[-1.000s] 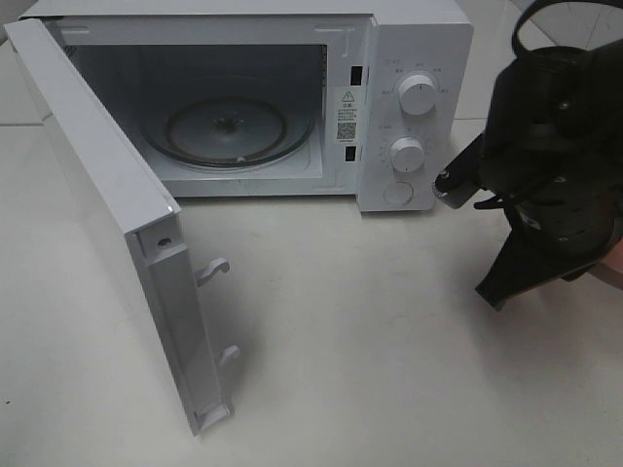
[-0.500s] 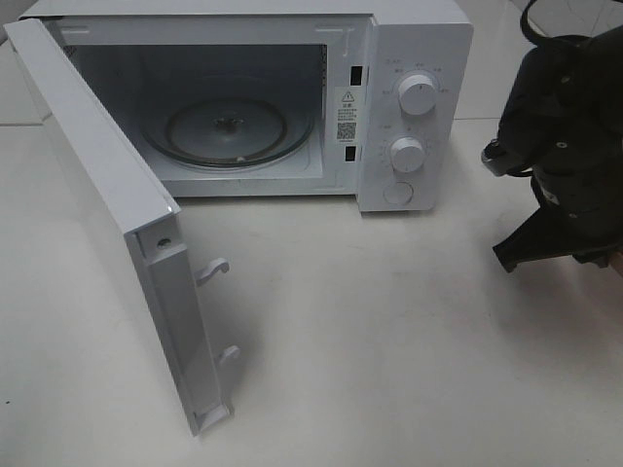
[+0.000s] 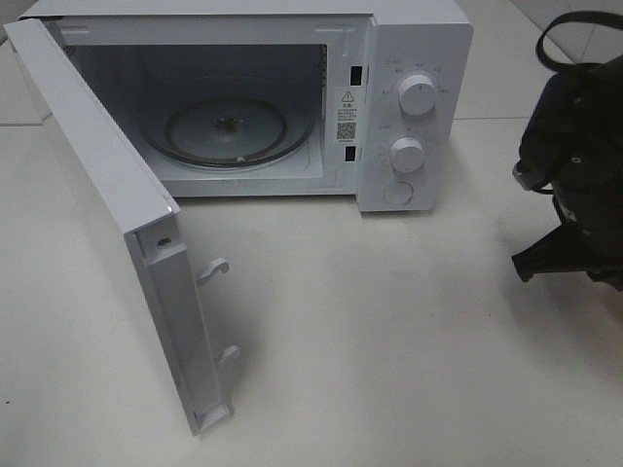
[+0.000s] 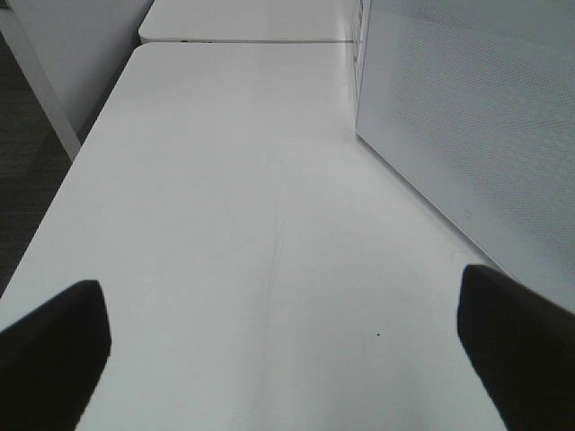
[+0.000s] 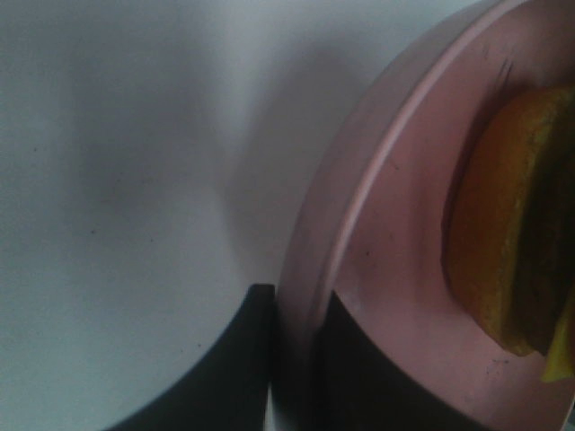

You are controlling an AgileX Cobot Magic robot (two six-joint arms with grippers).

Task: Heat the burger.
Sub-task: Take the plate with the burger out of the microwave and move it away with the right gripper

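Exterior high view: we see a white microwave oven at the far edge of the white table, its white door swung wide toward the near left.
Inside the oven: a round clear glass turntable lies bare.
Controls: two white round dials sit one above the other on the right panel.
Right arm: we see its black bulk at the table's right edge (its fingertips are hidden here).
Left wrist view: the left gripper hangs released, dark fingers spread wide over bare table, just beside the oven door.
Right wrist view: the right gripper is clenched on the rim of a round pink plate, one finger on each face.
Burger: the golden-brown burger rests on that plate (only partly in view).
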